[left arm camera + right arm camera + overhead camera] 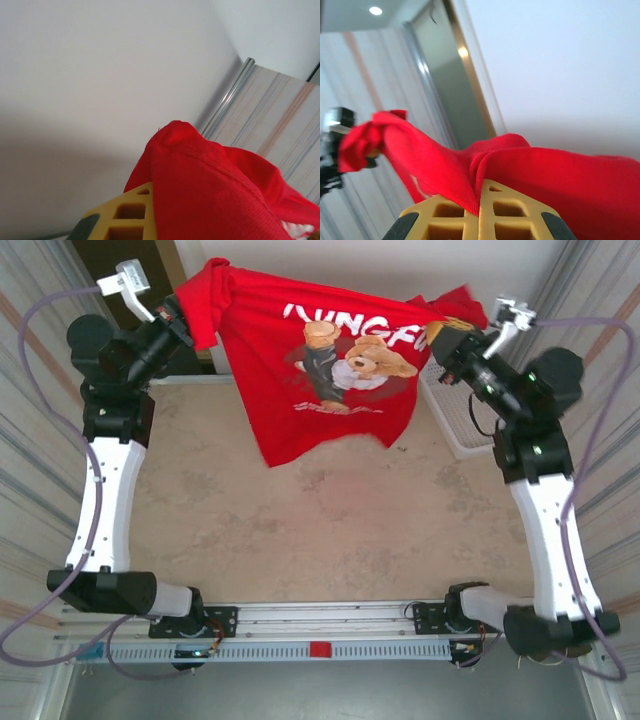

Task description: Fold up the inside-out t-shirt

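The bright red soft cloth t-shirt (300, 405) hangs in the air over the far edge of the pale, mottled desk (300, 540), stretched between the two raised arms with its lower hem clear of the desk top. Its printed side faces the overhead camera: a tan-and-white teddy-bear print (355, 365) sits under white lettering, and the whole design is tilted. The hem slants, with its lowest point left of the middle. The left arm's fingers (127, 215) are closed on one upper corner of the shirt, above the far left corner of the desk. In the left wrist view one yellow gridded pad shows, and bunched red cloth lies over it and hides its partner. The right arm's fingers (505, 212) are pressed together above the far right corner of the desk, with a fold of red cloth pinched in the seam between the two yellow pads. From that hold the cloth runs in a taut band toward the other arm's bunched handful. A white slatted plastic basket (450, 425) sits at the far right edge of the desk, just below the right-hand hold.
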